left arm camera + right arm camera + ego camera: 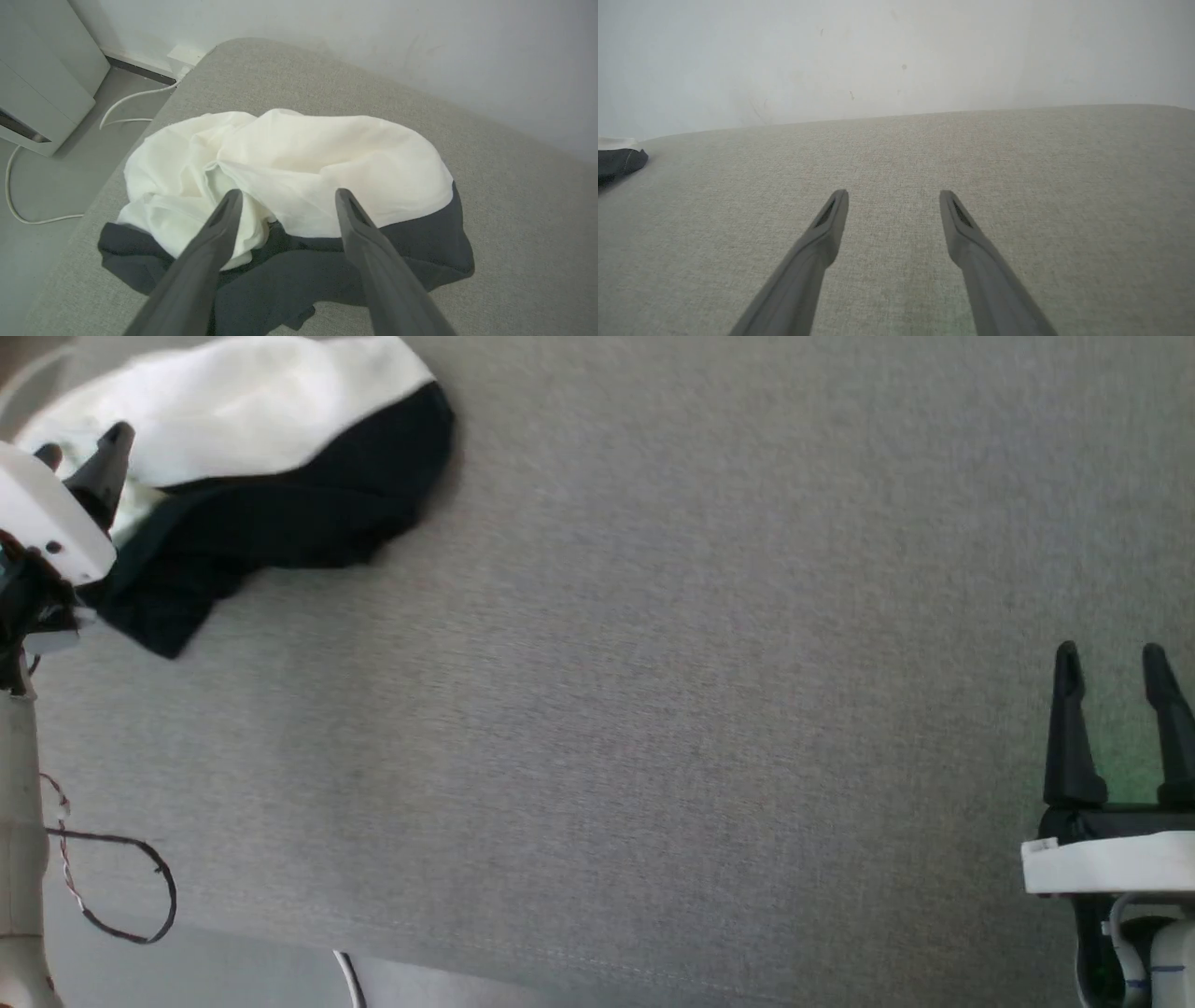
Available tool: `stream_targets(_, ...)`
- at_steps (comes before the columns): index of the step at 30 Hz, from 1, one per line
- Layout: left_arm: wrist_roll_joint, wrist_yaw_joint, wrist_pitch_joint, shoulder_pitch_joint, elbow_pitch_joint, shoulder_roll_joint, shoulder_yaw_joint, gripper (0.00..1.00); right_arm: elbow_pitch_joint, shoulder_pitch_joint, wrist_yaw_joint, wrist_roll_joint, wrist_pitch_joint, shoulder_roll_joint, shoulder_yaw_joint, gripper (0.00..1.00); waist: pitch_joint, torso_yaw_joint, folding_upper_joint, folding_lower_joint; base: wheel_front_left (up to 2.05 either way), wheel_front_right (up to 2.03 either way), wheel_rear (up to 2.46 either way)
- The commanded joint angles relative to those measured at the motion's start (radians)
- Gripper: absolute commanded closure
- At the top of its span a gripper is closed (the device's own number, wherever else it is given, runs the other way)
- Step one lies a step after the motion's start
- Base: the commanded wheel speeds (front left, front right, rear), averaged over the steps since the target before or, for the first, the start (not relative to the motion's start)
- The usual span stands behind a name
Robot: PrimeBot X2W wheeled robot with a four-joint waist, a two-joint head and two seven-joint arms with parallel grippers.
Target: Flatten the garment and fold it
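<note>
The garment (pixel 252 439) lies crumpled in a heap at the far left of the grey fabric surface (pixel 653 709), white cloth on top and black cloth along its near side. In the left wrist view the garment (pixel 299 154) sits close under my left gripper (pixel 288 196), whose fingers are spread wide just above the seam between white and black, holding nothing. In the head view my left gripper (pixel 82 450) hovers at the heap's left end. My right gripper (pixel 1111 658) stands open at the lower right, far from the heap, over bare fabric (pixel 896 154). A black corner of the garment (pixel 619 161) shows at the far left of the right wrist view.
The surface's left edge drops to a floor with a white cabinet (pixel 37 93) and a white cable (pixel 131 98). A pale wall (pixel 373 46) stands behind the surface. A thin wire loop (pixel 140 887) hangs off my left arm near the front edge.
</note>
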State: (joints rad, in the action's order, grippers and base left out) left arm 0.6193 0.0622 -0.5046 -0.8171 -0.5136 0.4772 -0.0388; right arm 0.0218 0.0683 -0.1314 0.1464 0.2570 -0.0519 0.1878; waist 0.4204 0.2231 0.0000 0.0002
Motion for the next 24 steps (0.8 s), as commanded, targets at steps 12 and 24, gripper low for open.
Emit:
stream_targets(12, 0.032, -0.039, -0.109, -0.045, -0.107, 0.043, -0.014, 0.00, 0.039, 0.020, 0.001, -0.020, 0.005, 0.002, 0.016, 0.00, 0.145, -0.105, 0.0000, -0.0002, 0.00, 0.00, 0.00)
stream_targets(24, 0.081, -0.045, -0.157, -0.016, -0.131, 0.041, -0.033, 1.00, 0.046, 0.012, 0.001, -0.027, 0.005, 0.002, 0.020, 0.00, 0.155, -0.126, 0.0000, -0.0002, 0.00, 0.00, 0.00)
